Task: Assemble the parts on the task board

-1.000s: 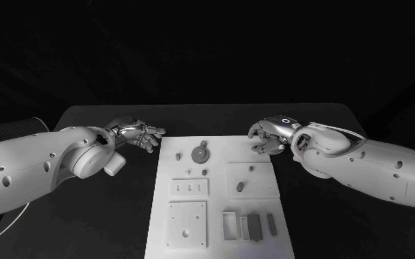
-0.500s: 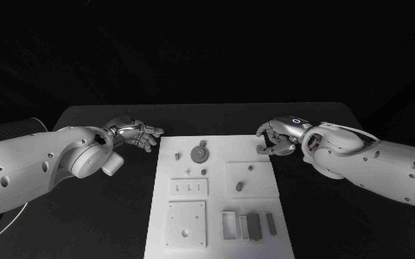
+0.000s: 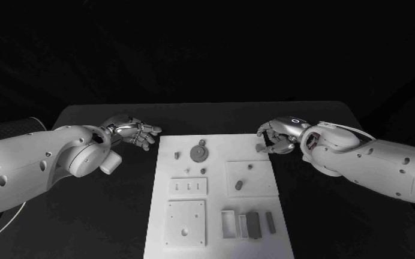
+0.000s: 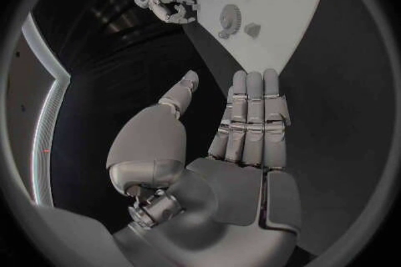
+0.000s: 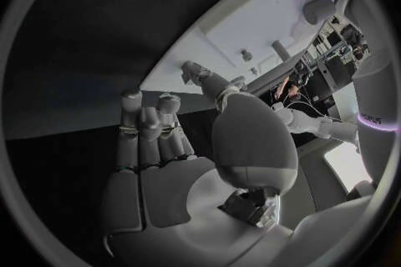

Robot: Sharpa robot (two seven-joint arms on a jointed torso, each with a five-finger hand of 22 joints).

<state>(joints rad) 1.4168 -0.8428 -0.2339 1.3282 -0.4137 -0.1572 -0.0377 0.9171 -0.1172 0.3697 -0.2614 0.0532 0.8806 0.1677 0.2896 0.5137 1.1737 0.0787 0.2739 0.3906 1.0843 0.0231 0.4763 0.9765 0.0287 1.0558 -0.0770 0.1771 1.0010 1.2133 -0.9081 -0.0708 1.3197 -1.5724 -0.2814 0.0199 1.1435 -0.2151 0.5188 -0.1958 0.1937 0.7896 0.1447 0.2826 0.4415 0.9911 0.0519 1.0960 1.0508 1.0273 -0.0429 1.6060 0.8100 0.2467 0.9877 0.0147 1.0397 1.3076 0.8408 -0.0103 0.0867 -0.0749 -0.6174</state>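
Right now nothing is held: the left hand (image 3: 134, 133) and right hand (image 3: 278, 135) are kept open beside the task board (image 3: 220, 220), mid-frame on the bench (image 3: 104, 211). A small part (image 3: 260, 148) by the right hand could be knocked away.

the black table (image 3: 104, 211) carries the white task board (image 3: 218, 205) at its middle.

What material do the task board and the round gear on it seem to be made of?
The task board looks like matte white plastic: flat, even, without shine. The gear looks like darker matte plastic with a toothed rim, though painted metal cannot be excluded.
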